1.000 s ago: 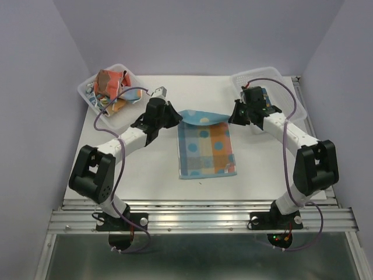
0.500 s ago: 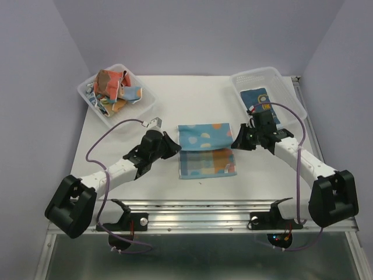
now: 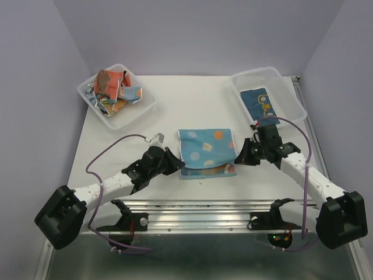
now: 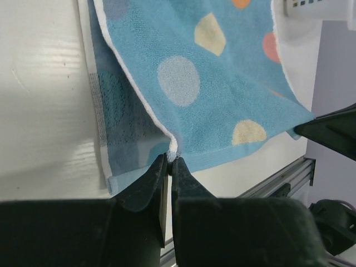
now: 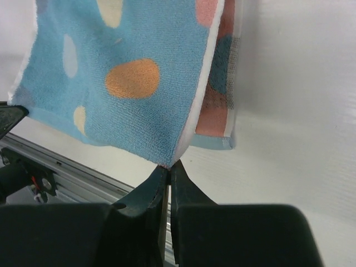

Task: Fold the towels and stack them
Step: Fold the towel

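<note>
A blue towel with pale and orange dots [image 3: 204, 149] lies folded over itself in the middle of the table, its checked lower layer [image 3: 213, 171] peeking out along the near edge. My left gripper [image 3: 175, 165] is shut on the towel's left corner [image 4: 172, 149]. My right gripper [image 3: 238, 157] is shut on its right corner [image 5: 169, 162]. Both corners hang just above the lower layer. Several more towels [image 3: 113, 87] are bunched in the left basket [image 3: 131, 114]. A dark blue folded towel [image 3: 260, 102] lies in the right basket [image 3: 288, 96].
The table's near edge and metal rail [image 3: 198, 204] run just below the towel. White table surface [image 3: 192, 99] stretches between the two baskets at the back. Purple cables [image 3: 116, 146] loop over both arms.
Both grippers have pulled the towel's far edge toward the near edge, laying the dotted side over the checked side. Both arms have stretched lower and nearer to the rail.
</note>
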Action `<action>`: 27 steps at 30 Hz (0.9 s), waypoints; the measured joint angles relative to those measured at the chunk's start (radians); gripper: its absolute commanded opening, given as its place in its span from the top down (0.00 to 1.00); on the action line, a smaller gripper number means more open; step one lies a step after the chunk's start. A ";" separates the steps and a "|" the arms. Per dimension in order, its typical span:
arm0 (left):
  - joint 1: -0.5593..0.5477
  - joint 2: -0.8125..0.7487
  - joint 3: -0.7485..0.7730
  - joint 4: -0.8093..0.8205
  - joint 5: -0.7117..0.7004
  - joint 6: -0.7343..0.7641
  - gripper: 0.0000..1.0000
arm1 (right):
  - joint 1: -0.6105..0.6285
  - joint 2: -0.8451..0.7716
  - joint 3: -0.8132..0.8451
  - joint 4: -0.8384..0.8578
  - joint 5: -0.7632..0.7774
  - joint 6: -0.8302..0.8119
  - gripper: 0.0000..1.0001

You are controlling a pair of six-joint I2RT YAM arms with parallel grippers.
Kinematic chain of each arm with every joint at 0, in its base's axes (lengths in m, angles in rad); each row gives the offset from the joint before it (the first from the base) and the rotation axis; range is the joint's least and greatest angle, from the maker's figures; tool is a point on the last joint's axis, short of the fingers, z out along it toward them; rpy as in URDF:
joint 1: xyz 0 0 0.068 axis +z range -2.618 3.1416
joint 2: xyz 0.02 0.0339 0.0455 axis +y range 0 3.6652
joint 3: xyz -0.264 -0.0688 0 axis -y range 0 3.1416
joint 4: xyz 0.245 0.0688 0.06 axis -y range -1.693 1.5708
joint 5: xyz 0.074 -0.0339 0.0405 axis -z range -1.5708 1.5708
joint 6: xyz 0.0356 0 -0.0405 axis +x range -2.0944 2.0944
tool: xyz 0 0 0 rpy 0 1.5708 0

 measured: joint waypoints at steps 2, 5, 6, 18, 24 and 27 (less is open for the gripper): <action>-0.022 0.000 -0.011 -0.016 -0.006 -0.018 1.00 | 0.000 0.000 -0.033 0.004 -0.009 0.005 0.96; -0.048 0.000 -0.016 -0.047 -0.033 -0.045 1.00 | 0.000 0.008 -0.090 0.008 -0.028 0.011 0.95; -0.053 0.000 -0.018 -0.053 -0.040 -0.054 1.00 | 0.000 0.015 -0.105 0.011 -0.031 0.011 0.95; -0.076 0.061 -0.025 -0.095 -0.064 -0.105 1.00 | 0.000 0.101 -0.152 0.094 -0.015 0.037 0.87; -0.099 0.039 -0.032 -0.124 -0.094 -0.134 1.00 | 0.000 0.106 -0.152 0.126 0.021 0.043 0.88; -0.101 0.026 -0.031 -0.128 -0.113 -0.136 1.00 | 0.000 0.115 -0.151 0.134 0.026 0.043 0.87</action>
